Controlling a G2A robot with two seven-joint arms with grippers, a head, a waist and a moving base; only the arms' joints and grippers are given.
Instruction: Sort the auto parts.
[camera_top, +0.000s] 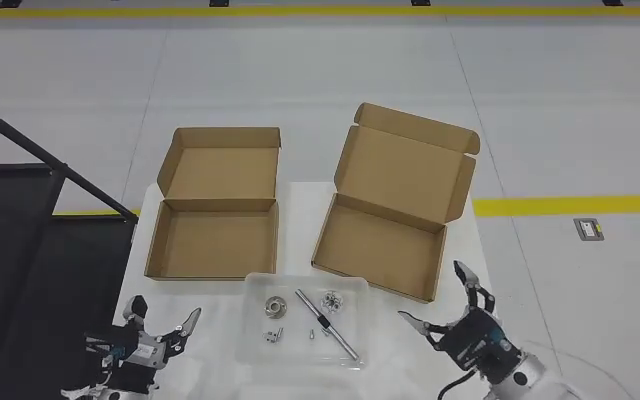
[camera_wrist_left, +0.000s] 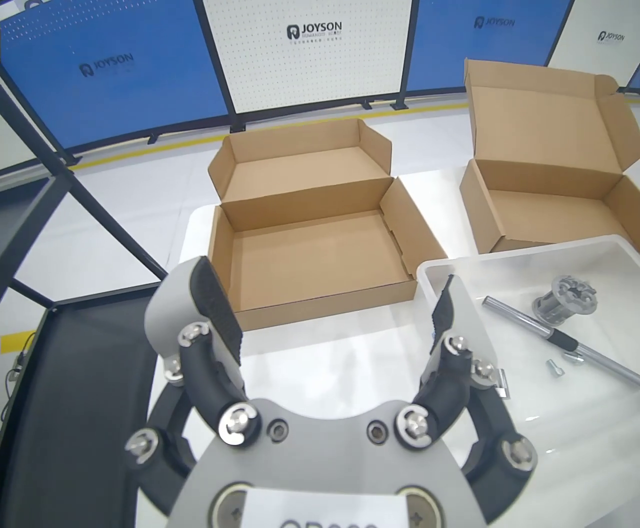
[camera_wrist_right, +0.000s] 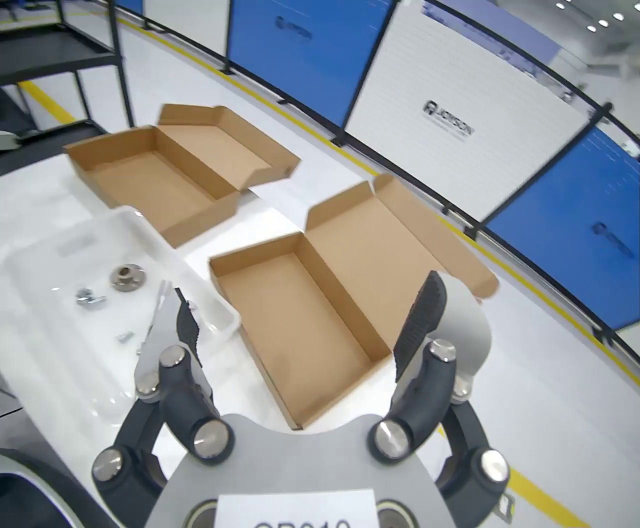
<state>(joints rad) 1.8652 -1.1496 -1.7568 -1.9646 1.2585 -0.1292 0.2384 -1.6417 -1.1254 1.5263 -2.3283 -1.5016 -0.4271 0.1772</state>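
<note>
A clear plastic tray (camera_top: 258, 283) near the table's front holds metal auto parts: a long rod (camera_top: 326, 323), a toothed gear hub (camera_top: 330, 301), a round flange (camera_top: 273, 305), a small bracket (camera_top: 273, 334) and a bolt (camera_top: 311, 333). Behind it stand two open cardboard boxes, one on the left (camera_top: 212, 243) and one on the right (camera_top: 380, 248), both with nothing inside. My left gripper (camera_top: 163, 321) is open at the front left of the tray. My right gripper (camera_top: 441, 300) is open at the front right. The rod (camera_wrist_left: 545, 335), hub (camera_wrist_left: 565, 300) and flange (camera_wrist_right: 128, 276) show in the wrist views.
A black metal rack (camera_top: 45, 250) stands against the table's left side. The white table (camera_top: 225, 360) has free room in front of the left box and beside the tray. Floor with yellow lines lies beyond.
</note>
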